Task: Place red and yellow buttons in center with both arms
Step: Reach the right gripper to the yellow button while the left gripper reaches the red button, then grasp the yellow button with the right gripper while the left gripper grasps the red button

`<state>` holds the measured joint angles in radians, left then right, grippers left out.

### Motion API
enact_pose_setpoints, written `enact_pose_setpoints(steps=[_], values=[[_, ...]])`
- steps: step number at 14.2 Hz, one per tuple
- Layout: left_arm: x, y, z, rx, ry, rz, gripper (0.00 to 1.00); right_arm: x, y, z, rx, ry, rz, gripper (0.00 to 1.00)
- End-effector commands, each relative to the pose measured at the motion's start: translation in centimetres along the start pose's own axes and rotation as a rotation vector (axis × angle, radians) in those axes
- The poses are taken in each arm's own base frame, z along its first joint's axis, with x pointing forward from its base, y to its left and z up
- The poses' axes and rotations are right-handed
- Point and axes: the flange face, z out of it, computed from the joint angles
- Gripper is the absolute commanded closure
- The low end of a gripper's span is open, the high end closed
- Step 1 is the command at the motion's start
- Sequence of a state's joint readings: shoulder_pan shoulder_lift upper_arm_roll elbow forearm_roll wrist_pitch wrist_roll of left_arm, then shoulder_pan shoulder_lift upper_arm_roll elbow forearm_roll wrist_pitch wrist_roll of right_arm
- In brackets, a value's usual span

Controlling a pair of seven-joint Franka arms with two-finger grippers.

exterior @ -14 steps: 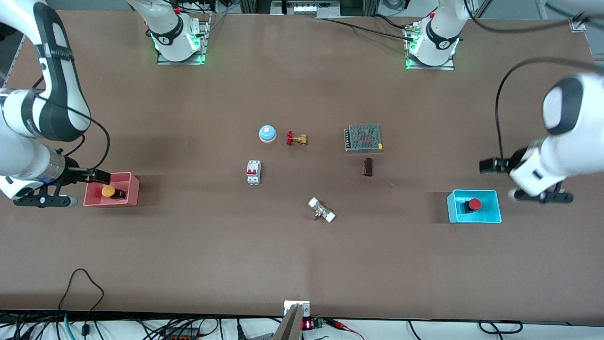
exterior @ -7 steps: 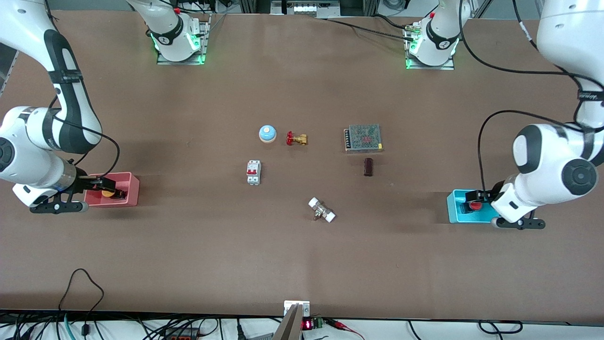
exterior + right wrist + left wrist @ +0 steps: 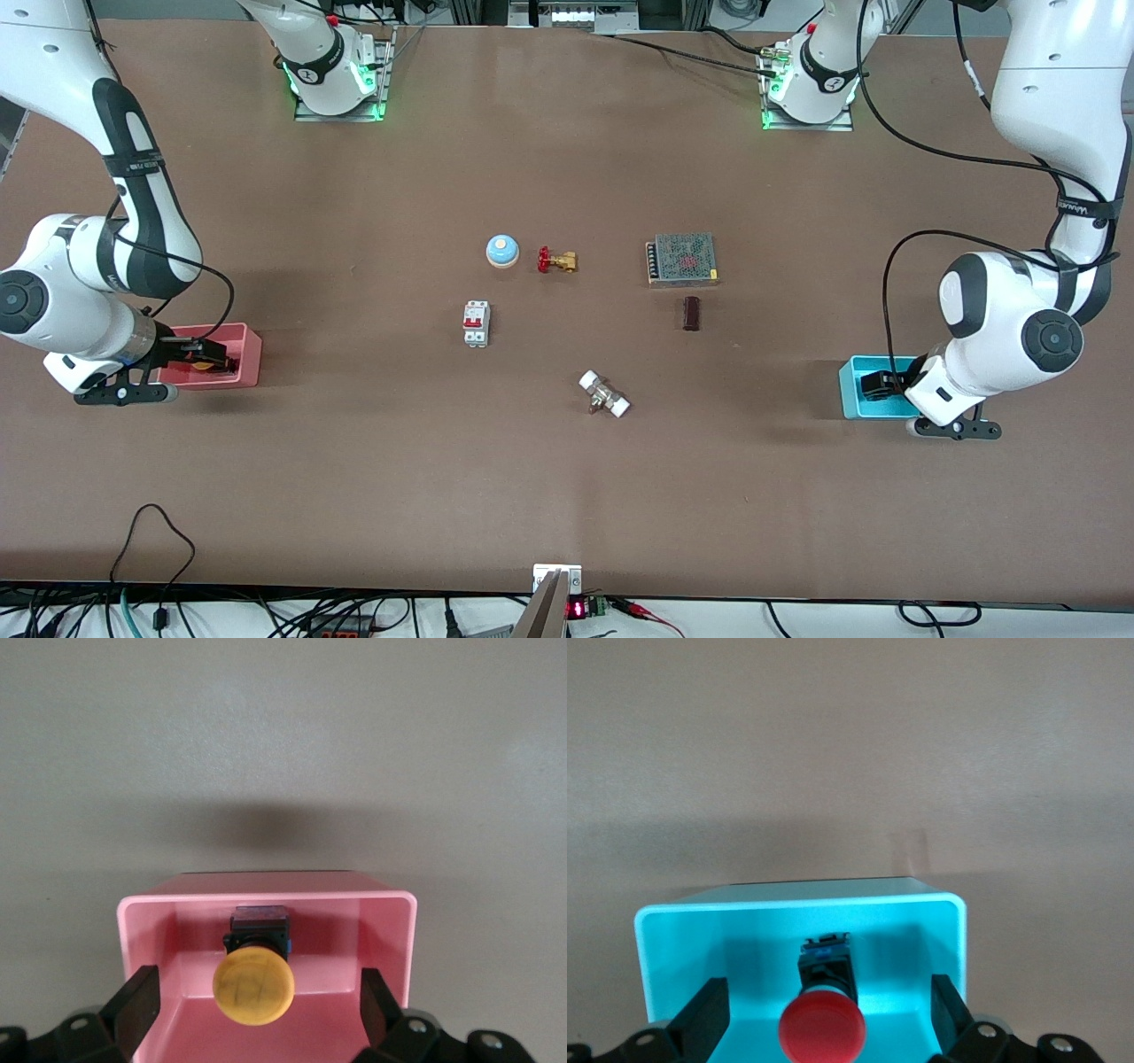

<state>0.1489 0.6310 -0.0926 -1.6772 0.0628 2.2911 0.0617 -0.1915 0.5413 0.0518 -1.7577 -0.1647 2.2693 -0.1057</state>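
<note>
A: We begin at the right arm's end of the tabletop (image 3: 567, 496). Where is the yellow button (image 3: 253, 985) in relation to the right gripper (image 3: 252, 1014)?

B: It lies on its side in the pink bin (image 3: 244, 341), with the cap toward the wrist and the black base pointing away, so its long axis runs between the two fingers (image 3: 133, 1005) and not across them. The jaws are open wide, one finger at each side of the cap, and nothing is gripped yet.

A: And in the middle?

B: The center (image 3: 576, 319) is bare brown surface, among a blue bell (image 3: 501, 251), a brass valve (image 3: 556, 260), a breaker (image 3: 476, 322), a metal box (image 3: 682, 259), a dark block (image 3: 691, 313) and a white fitting (image 3: 604, 393). Both buttons are well apart from it.

A: The left arm's end?

B: The red button (image 3: 821, 1028) lies the same way in the cyan bin (image 3: 855, 390), cap toward the left gripper (image 3: 824, 1028). Those jaws are also open and straddle the cap without touching it. Each arm is at its own button, so I judge the next move is only a short descent and a closing.

A: What is hard to see?

B: In the front view the red button is hidden under the left wrist, and the yellow one shows only a sliver. The wrist views show the fingertips, but how deep they are in the bins is not clear.
</note>
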Motion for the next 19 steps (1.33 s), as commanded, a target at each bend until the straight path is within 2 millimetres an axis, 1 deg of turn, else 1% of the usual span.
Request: enact_pose_setpoints(steps=[1, 5, 7, 8, 9, 10, 12, 13, 14, 15, 16, 17, 19], values=[[-0.6, -1.1, 1.3, 0.007, 0.02, 0.026, 0.01, -0.1, 0.1, 1.4, -0.003, 0.007, -0.027, 0.0], [-2.2, -0.7, 3.9, 0.004, 0.042, 0.029, 0.01, 0.0, -0.2, 2.9, 0.002, 0.008, -0.031, 0.0], [-2.4, -0.7, 4.0, 0.004, 0.042, 0.028, 0.01, 0.0, -0.2, 3.3, 0.003, 0.004, -0.031, 0.0], [-2.3, -0.6, 4.0, 0.004, 0.042, 0.031, 0.06, -0.1, -0.2, 3.6, 0.005, -0.002, -0.03, 0.0], [-2.3, -0.6, 3.9, 0.004, 0.044, 0.031, 0.16, -0.1, -0.2, 3.8, 0.005, -0.003, -0.031, 0.04], [-2.2, -0.6, 3.8, 0.005, 0.047, 0.03, 0.29, -0.1, -0.3, 3.9, 0.005, -0.006, -0.033, 0.1], [-2.1, -0.6, 3.7, 0.005, 0.048, 0.03, 0.53, -0.2, -0.3, 4.2, 0.006, -0.011, -0.04, 0.18], [-2.0, -0.6, 3.6, 0.005, 0.05, 0.032, 0.66, -0.2, -0.3, 4.2, 0.006, -0.011, -0.04, 0.24], [-1.9, -0.6, 3.4, 0.006, 0.051, 0.032, 0.75, -0.2, -0.3, 4.4, 0.007, -0.014, -0.042, 0.33], [-1.9, -0.6, 3.1, 0.006, 0.051, 0.032, 0.79, -0.2, -0.3, 4.4, 0.007, -0.015, -0.042, 0.42], [-1.8, -0.7, 2.6, 0.009, 0.057, 0.029, 0.79, -0.3, -0.3, 4.4, 0.007, -0.017, -0.048, 0.51], [-1.8, -0.6, 1.9, 0.01, 0.058, 0.03, 0.79, -0.3, -0.3, 4.4, 0.008, -0.017, -0.062, 0.62], [-1.3, -0.8, -1.5, 0.014, 0.023, 0.029, 0.79, -0.3, -0.3, 4.4, 0.008, -0.02, -0.068, 0.81]])
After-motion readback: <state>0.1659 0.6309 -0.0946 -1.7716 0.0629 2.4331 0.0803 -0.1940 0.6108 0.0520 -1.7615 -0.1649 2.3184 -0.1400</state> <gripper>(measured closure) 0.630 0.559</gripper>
